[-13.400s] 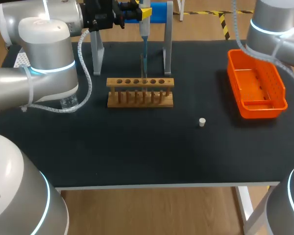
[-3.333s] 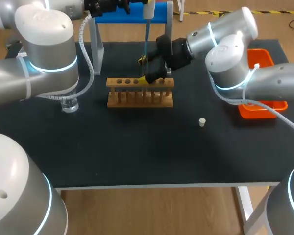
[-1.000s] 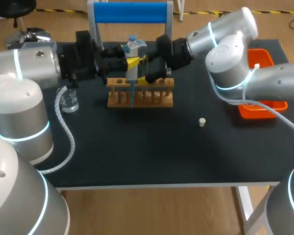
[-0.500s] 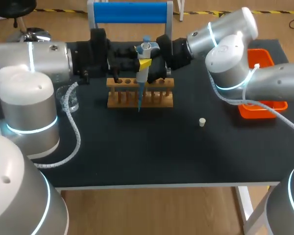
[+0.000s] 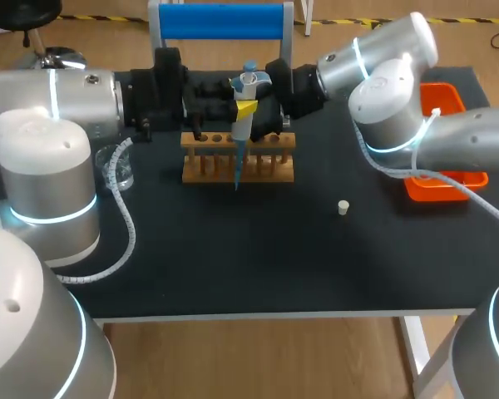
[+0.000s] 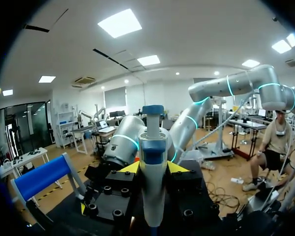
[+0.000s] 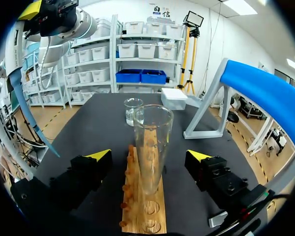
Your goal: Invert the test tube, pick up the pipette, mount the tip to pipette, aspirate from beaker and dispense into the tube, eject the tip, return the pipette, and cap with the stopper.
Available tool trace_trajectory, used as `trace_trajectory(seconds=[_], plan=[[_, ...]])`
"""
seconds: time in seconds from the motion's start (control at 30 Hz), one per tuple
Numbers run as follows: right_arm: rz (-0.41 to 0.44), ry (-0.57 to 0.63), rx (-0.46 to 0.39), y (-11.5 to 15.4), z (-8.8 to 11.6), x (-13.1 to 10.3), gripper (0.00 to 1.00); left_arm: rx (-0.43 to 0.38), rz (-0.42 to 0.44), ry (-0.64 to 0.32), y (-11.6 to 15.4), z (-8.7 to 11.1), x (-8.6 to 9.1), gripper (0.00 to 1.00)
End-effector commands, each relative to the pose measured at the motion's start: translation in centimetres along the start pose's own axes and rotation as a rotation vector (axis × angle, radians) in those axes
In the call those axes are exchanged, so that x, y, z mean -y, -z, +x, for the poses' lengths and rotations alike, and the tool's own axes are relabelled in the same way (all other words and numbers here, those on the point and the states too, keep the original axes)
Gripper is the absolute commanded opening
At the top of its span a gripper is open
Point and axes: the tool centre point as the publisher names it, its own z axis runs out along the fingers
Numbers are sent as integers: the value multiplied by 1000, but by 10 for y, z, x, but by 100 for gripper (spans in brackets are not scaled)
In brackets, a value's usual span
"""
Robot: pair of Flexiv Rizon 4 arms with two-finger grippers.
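Note:
My left gripper [image 5: 233, 93] [image 6: 153, 168] is shut on the blue-and-white pipette [image 5: 243, 104] [image 6: 153, 162], held upright with its tip hanging in front of the wooden rack [image 5: 238, 158] [image 7: 142, 206]. A clear test tube [image 7: 151, 147] stands upright in the rack, mouth up. My right gripper [image 5: 263, 125] [image 7: 148, 156] is open, its yellow tips to either side of the tube without touching it. In the right wrist view the pipette's thin tip [image 7: 27, 110] hangs off to one side of the tube, apart from it. A small white stopper [image 5: 343, 207] lies on the mat.
A glass beaker [image 5: 116, 173] [image 7: 132, 110] stands beyond the rack's left end, partly behind my left arm. The blue-topped pipette stand [image 5: 220, 22] [image 7: 265, 93] is behind the rack. An orange tray [image 5: 449, 101] sits at the right, mostly behind my right arm.
My left arm has carried the pipette rightward along the rack, then held still over the last half second. The right gripper has come down and opened wide around the tube.

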Motion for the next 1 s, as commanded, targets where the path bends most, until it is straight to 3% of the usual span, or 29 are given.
trace_trajectory(seconds=[0.03,0.33,0.7,1.0], plan=[[-4,5,6,12,3,0,100,-1,1,-1,0,-1,0,0],[-20,26,39,48,19,2,100,-1,1,-1,0,-1,0,0],[-55,36,71,105,64,18,100,-1,1,-1,0,-1,0,0],[-172,133,47,143,115,-20,100,-1,1,-1,0,-1,0,0]])
